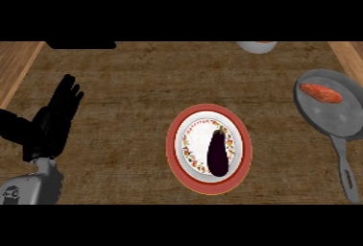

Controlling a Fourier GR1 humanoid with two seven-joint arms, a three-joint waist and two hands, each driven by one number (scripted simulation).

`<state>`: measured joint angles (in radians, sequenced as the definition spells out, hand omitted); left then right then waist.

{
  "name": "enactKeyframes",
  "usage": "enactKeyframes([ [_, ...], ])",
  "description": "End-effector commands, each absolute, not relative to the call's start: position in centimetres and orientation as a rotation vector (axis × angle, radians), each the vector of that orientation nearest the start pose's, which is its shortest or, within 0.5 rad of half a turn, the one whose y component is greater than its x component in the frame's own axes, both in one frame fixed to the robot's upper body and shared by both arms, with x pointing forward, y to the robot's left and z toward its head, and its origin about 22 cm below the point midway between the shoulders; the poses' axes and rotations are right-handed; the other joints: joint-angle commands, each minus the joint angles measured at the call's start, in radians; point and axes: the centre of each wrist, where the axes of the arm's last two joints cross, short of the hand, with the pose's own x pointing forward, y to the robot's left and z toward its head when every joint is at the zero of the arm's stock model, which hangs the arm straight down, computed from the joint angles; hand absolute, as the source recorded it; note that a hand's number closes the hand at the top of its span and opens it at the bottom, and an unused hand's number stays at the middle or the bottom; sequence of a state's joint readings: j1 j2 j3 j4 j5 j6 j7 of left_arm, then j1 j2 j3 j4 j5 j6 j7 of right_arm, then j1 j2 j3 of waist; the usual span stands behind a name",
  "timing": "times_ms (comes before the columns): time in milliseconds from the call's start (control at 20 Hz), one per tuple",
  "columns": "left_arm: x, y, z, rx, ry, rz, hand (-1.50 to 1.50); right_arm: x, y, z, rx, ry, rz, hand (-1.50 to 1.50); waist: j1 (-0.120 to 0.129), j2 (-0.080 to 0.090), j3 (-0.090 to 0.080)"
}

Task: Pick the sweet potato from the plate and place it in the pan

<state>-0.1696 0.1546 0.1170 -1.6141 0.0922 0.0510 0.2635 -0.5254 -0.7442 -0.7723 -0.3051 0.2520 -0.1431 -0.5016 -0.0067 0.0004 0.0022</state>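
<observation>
Sweet potato (321,93) noted lying inside pan (333,117), far right on table (127,72). Placement judged done. Plate (172,144) at centre near, only dark eggplant (218,153) on it. Left robot hand (48,129) at left edge: open, fingers straight, resting, nothing held. Right robot hand not seen.

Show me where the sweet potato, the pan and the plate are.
sweet potato (321,93): head view, middle of its orange body.
pan (333,118): head view, bare grey floor.
plate (171,144): head view, red rim, left side.
</observation>
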Motion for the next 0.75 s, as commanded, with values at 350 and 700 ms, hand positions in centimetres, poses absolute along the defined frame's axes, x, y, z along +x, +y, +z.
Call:
enactKeyframes([
  [350, 28.2, 26.5, 6.1, 0.107, -1.522, 0.058, 0.00, 13.9, -59.0, 1.2, -0.792, -1.579, -0.305, -1.50, -0.005, -0.002, -0.003],
  [700, 28.7, 27.6, 7.3, 0.114, -1.518, 0.049, 0.00, 12.4, -57.6, -0.7, -0.848, -1.545, -0.278, -1.50, 0.002, -0.001, -0.003],
])
